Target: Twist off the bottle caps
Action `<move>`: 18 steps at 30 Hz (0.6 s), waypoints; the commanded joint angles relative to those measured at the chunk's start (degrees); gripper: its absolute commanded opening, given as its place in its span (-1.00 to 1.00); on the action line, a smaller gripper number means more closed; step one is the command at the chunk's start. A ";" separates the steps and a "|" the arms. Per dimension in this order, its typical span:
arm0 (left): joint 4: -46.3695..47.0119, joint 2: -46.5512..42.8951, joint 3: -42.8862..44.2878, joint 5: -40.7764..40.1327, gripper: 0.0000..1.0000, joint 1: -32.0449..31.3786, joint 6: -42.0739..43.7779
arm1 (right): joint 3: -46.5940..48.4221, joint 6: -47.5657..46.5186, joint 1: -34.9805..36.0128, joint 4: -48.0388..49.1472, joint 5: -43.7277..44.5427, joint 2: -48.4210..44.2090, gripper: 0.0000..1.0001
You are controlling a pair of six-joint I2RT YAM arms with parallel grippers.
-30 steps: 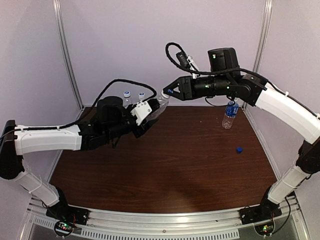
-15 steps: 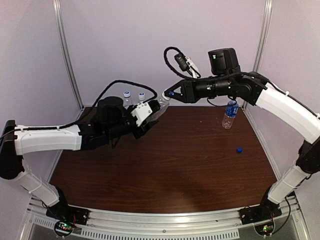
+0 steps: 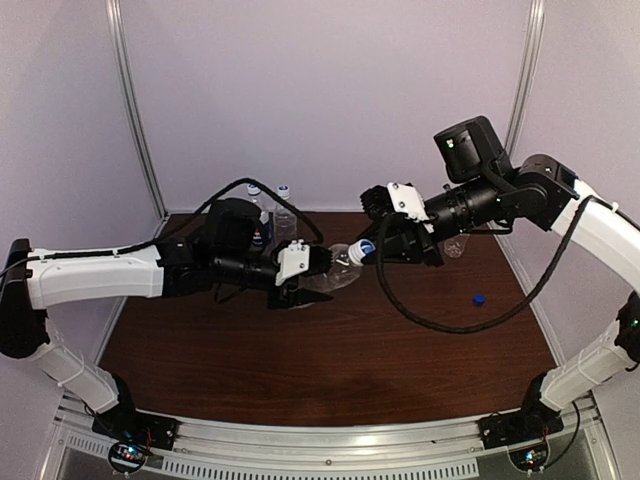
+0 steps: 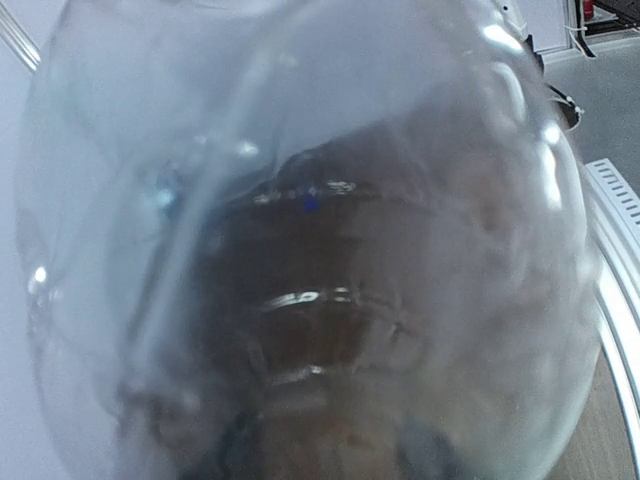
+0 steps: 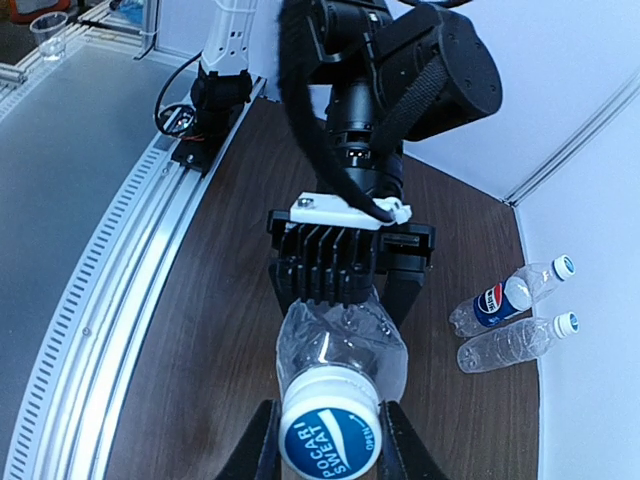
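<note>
This looks like a robot lab. A white and black left arm (image 3: 100, 278) and right arm (image 3: 605, 225) are bolted to a metal rail (image 3: 330, 440) at the edge of a dark wooden bench (image 3: 330, 350), with a black cable (image 5: 297, 90) on them and tiny green lights (image 3: 125, 452) at their feet. Plain pale walls (image 3: 330, 90) with metal poles (image 3: 136, 110) close the bench in.

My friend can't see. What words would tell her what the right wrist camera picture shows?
The right gripper clamps a white cap with a blue Pocari Sweat centre, on a clear bottle that the left gripper holds out over the brown table. Two more capped bottles show at the right, by the wall.
</note>
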 commanded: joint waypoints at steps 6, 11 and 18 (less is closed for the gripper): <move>-5.93 1.61 3.45 4.92 -0.13 1.27 1.27 | -2.76 -15.51 0.72 -9.54 3.45 -5.29 -1.00; -5.07 2.24 3.83 4.57 -0.13 1.27 -0.05 | -4.73 -13.68 0.93 -4.97 2.60 -5.80 -1.00; -1.32 1.00 2.86 1.62 -0.18 1.29 -2.23 | -6.70 1.50 1.11 7.14 5.12 -7.05 0.99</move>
